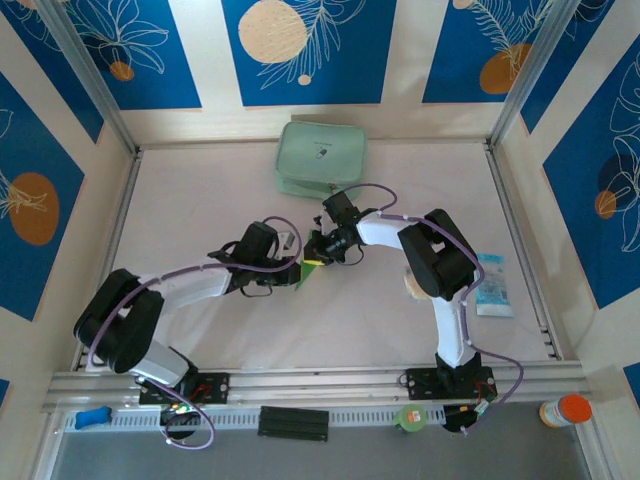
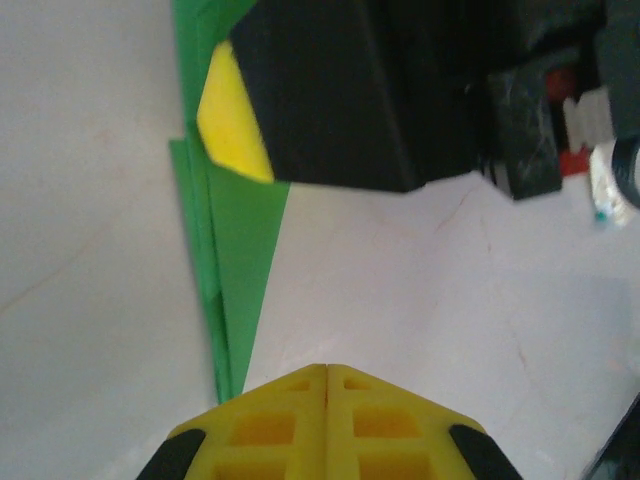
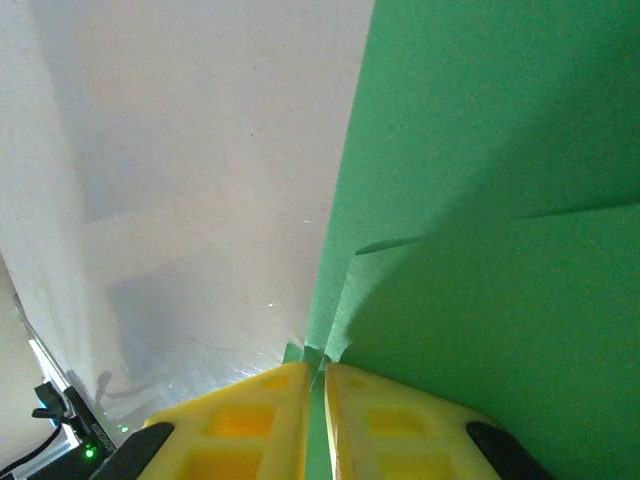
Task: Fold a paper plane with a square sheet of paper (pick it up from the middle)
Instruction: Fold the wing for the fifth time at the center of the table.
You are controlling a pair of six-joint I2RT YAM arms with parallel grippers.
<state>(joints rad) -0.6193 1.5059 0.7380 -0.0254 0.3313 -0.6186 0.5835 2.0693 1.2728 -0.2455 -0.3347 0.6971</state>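
The square sheet of paper is now a narrow, pointed paper plane (image 2: 238,250) of bright green paper with layered creases, lying on the table (image 1: 200,190) between the two grippers (image 1: 304,277). My right gripper (image 3: 323,378) is part open at its edge, with a strip of green between the yellow fingers; the paper (image 3: 500,200) spreads out to the right of them. In the left wrist view, that gripper's yellow finger (image 2: 233,125) rests on the wide end. My left gripper (image 2: 327,372) is shut with nothing in it, just beside the plane's tip. From above, the left gripper (image 1: 293,268) and right gripper (image 1: 315,260) nearly meet.
A pale mint zip pouch (image 1: 320,160) lies at the back middle. A small blue and white packet (image 1: 492,285) sits at the right, beside the right arm. An orange-capped bottle (image 1: 565,410) and a green roll (image 1: 411,417) stand off the table's near edge.
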